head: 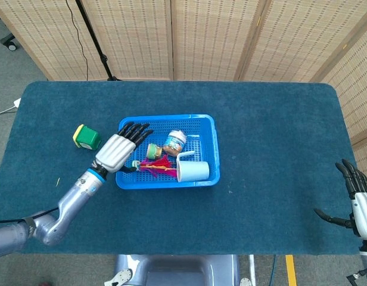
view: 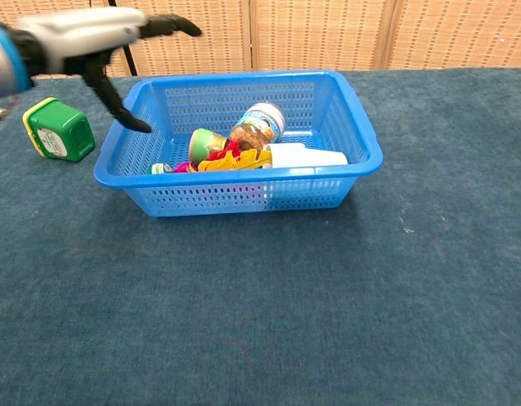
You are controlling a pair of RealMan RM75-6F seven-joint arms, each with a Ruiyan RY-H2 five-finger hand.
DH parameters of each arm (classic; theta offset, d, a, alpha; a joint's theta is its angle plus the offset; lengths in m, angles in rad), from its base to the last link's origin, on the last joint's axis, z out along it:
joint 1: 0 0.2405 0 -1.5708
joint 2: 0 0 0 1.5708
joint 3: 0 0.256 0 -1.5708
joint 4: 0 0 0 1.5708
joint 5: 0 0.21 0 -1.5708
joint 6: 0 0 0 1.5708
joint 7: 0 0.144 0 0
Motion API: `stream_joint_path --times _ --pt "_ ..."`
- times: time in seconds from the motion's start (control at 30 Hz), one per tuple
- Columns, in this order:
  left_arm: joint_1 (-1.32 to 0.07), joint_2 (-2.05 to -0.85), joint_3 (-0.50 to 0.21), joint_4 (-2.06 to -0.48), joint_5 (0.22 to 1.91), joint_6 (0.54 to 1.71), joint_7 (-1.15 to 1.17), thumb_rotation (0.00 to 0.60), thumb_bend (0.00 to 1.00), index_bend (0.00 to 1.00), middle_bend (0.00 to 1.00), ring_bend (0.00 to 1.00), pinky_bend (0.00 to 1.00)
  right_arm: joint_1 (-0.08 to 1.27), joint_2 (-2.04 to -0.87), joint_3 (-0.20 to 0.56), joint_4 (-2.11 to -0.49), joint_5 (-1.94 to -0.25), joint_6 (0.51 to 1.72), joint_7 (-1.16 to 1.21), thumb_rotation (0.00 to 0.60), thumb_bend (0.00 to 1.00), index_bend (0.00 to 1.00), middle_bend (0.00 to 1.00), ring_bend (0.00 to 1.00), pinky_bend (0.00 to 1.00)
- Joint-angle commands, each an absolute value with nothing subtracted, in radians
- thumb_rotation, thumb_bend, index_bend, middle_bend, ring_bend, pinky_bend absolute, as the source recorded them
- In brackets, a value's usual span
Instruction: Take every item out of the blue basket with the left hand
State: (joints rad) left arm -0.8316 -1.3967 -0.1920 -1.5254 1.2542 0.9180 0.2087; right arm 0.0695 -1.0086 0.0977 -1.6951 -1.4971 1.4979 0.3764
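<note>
a small green box with a yellow edge [head: 86, 137] sat on the dark blue carpet tabletop [head: 273, 137], a little way left of the blue plastic basket [head: 210, 128]. nothing touched it. next came the left hand [head: 116, 152], silver with black fingers [head: 137, 131]. it hung over the left side of the basket with its fingers spread wide, and it held nothing. in the chest view the same hand [view: 83, 38] was up above the basket's left wall [view: 125, 144], with its thumb pointing down.

inside the basket, a tiny bottle with a green cap [head: 136, 165] lay at the left. beside it was a small green and yellow cup on its side [head: 152, 154]. a red and yellow feathery toy [head: 159, 167] lay just under the cup. a little glass jar with a white lid and brown stuff inside [head: 175, 142] stood near the middle. a white plastic mug [head: 192, 170] lay on its side at the right front.

far to the right, the right hand [head: 359, 202] hung above the tabletop's edge, fingers apart and holding nothing.
</note>
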Motion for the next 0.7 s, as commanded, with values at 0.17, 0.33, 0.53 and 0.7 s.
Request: stream_joint_path --times 0.17,0.33,0.53,0.7 --pt "-0.98 -1.567 -0.252 -1.364 1.043 0.787 0.392 0.6 0.1 0.0 0.0 0.0 0.0 0.084 -1.013 0.112 -1.676 -1.455 1.462 0.383 0.6 0.0 0.0 0.0 0.0 0.0" --pt "-1.044 -1.65 -0.268 -1.265 0.953 0.742 0.436 0.6 0.1 0.0 0.0 0.0 0.0 0.089 -1.015 0.124 -1.663 -1.423 1.443 0.394 0.6 0.0 0.0 0.0 0.0 0.0" --pt "-1.1 -1.715 -0.268 -1.173 0.874 0.71 0.486 0.6 0.1 0.0 0.0 0.0 0.0 0.091 -1.014 0.138 -1.647 -1.395 1.432 0.413 0.6 0.0 0.0 0.0 0.0 0.0" --pt "-1.125 -1.753 -0.272 -1.126 0.832 0.711 0.502 0.6 0.1 0.0 0.0 0.0 0.0 0.094 -1.014 0.14 -1.641 -1.389 1.419 0.421 0.6 0.0 0.0 0.0 0.0 0.0"
